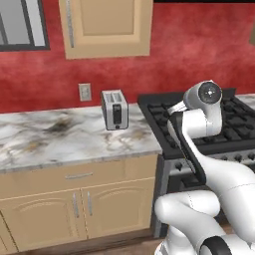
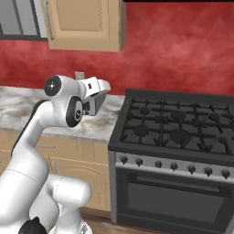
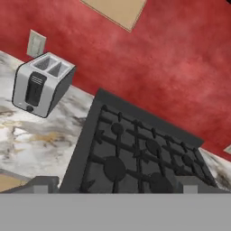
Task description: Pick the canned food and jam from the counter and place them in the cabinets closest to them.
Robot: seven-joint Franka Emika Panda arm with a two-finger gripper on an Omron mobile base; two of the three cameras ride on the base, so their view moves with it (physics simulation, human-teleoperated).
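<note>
Canned food and jam: I cannot find the dark-red can or the little jar on the stretch of bench ahead of me, so I cannot say where they lie.
Bench: the white-grey marble bench with brownish veins (image 1: 55, 137) runs left of the cooker over light tan drawers and doors; the only thing I see standing on it is a silver two-slot toaster (image 1: 114, 109), near the wall.
Cabinet: a light tan wooden wall cabinet with a panelled door and a metal bar handle (image 1: 107, 27) hangs above the bench, its door shut.
Step in hand: my judgement is that I am at the searching stage, with neither item picked and none stored.
Next move: it calls for turning or driving until the can or jar comes into sight, then lowering over it; the cabinet door will also need opening before anything goes in.
My pincer: my pincer (image 2: 98, 89) stands released, jaws wide apart, with nothing between them.
My arm: folded up in front of the base, elbow raised, wrist held high near the bench's right end, beside the black gas cooker with iron grates (image 2: 176, 125).
My hand: it looks tilted and down across the cooker's near corner towards the toaster and the red wall (image 3: 171, 58).
</note>
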